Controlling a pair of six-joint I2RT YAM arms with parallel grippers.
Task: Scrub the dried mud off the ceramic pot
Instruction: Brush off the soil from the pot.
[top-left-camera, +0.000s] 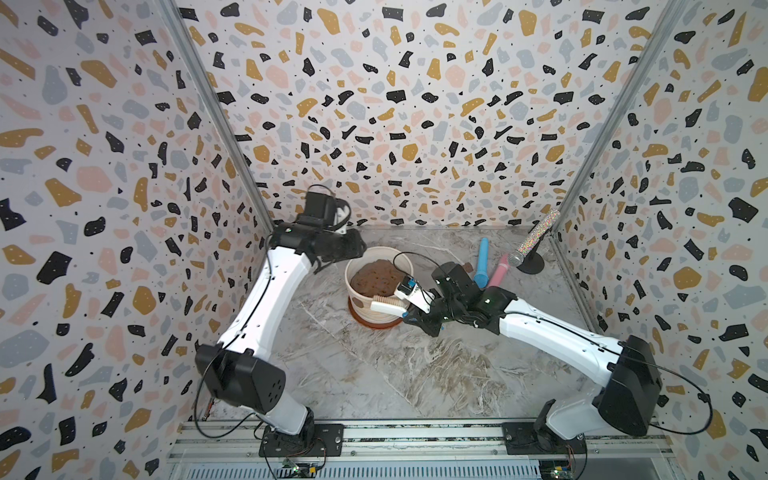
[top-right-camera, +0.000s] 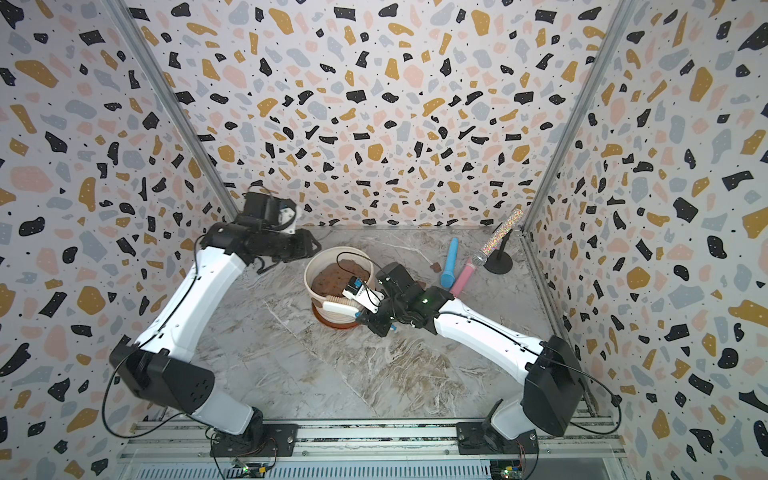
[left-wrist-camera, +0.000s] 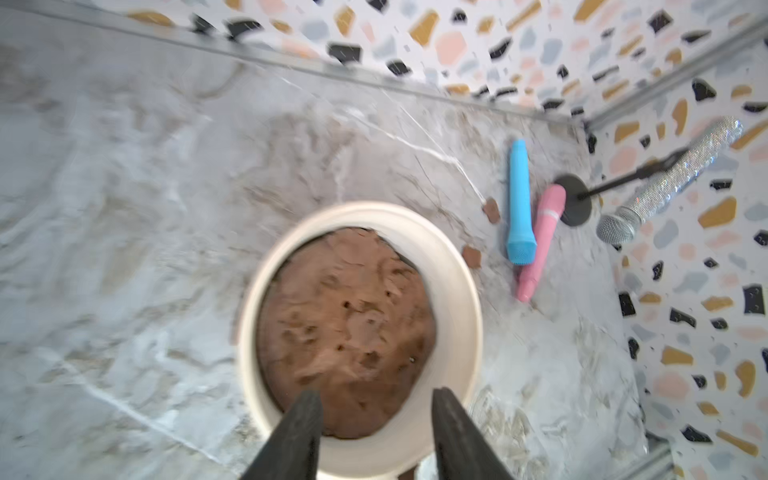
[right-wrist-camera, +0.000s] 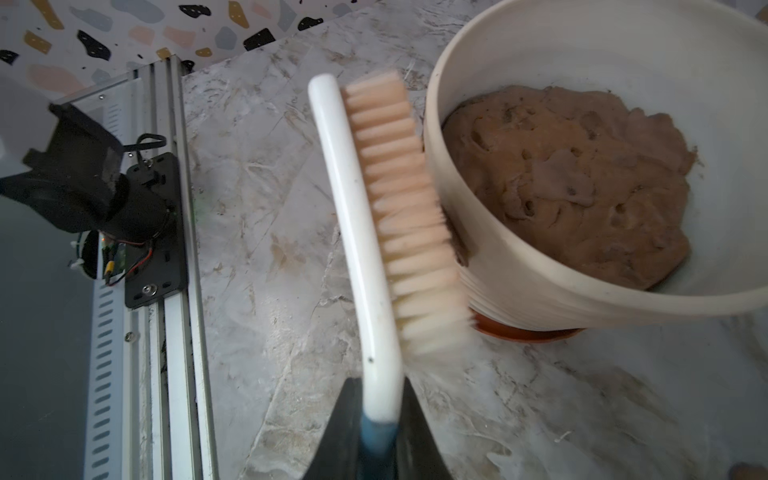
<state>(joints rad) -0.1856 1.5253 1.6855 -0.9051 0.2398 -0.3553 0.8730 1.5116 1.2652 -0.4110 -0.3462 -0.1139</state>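
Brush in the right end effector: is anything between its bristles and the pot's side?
Nothing visible. The brush has its bristles against the pot's ribbed side, beside a mud patch; the right end effector grips the handle.

The ceramic pot (right-wrist-camera: 536, 297) looks matt and ribbed, the brush handle (right-wrist-camera: 353, 216) smooth glossy plastic.

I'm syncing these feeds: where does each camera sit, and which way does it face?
Top views: high above the front rail, looking down toward the back wall; the left arm and right arm show whole, flanking the ceramic pot.
Left wrist: on the left arm above the pot, looking down into its soil; the left fingers stand apart.
Right wrist: on the right arm, looking along the scrub brush pressed to the pot's ribbed side; the right fingers clamp its handle.
Shared: all four show the pot and soil.
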